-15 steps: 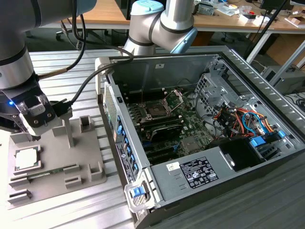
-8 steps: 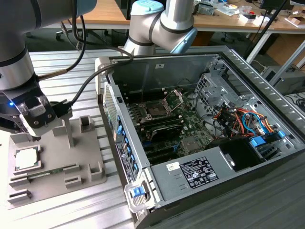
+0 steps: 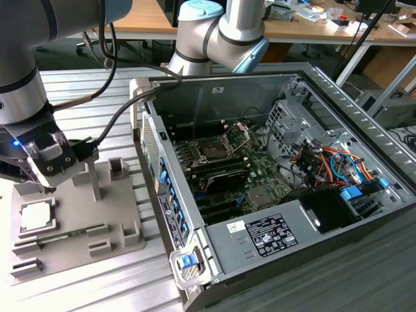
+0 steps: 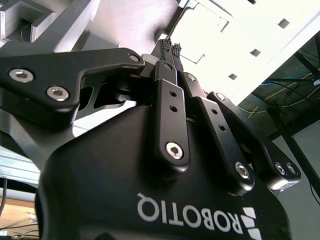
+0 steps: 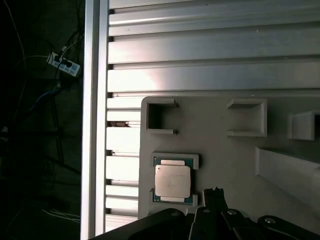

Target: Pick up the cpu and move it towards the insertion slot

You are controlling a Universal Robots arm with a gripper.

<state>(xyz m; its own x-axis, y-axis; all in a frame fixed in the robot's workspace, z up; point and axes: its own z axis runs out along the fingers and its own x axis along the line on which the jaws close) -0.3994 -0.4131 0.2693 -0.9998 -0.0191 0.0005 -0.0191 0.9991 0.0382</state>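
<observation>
Pincer: we saw the black two-finger gripper (image 5: pixel 214 192) clenched, its tips pressed together on nothing.
Cpu: the small flat square cpu with a silvery metal top and thin green rim (image 5: pixel 172 181) lay flat in a shallow nest on the pale grey moulded fixture plate (image 5: pixel 230 135).
Cpu against pincer: just beside the tips, off one edge, and apart as far as we could tell.
Slot: the dark square insertion slot with a silver frame (image 3: pixel 213 149) sat well apart inside the open computer case (image 3: pixel 338 97).
Doing it well: we judged a good pick needed the fingers spread, centred over the chip and closed on opposite edges, level.
</observation>
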